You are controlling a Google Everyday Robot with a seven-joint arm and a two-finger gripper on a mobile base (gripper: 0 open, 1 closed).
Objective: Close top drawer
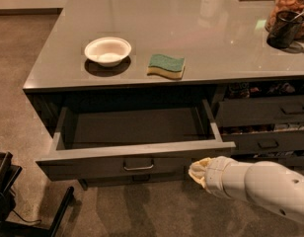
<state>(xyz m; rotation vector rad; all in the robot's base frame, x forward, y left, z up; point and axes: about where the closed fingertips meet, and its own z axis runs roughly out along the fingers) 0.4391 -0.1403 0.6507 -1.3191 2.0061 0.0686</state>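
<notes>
Top drawer (93, 163) stands pulled well out from under the counter (201, 28), its shallow grey box showing bare inside, bar handle (138, 166) centred on the front. My gripper (199, 170) sits low at the drawer front's right end, just beside or touching it; I cannot tell which. Arm (263, 186) comes in from lower right. The jaws are shut. On the counter: white bowl (108, 50), green sponge (166, 65) beside it, dark cup (284, 28) far right. Narrower drawers (263, 112) to the right, partly open.
</notes>
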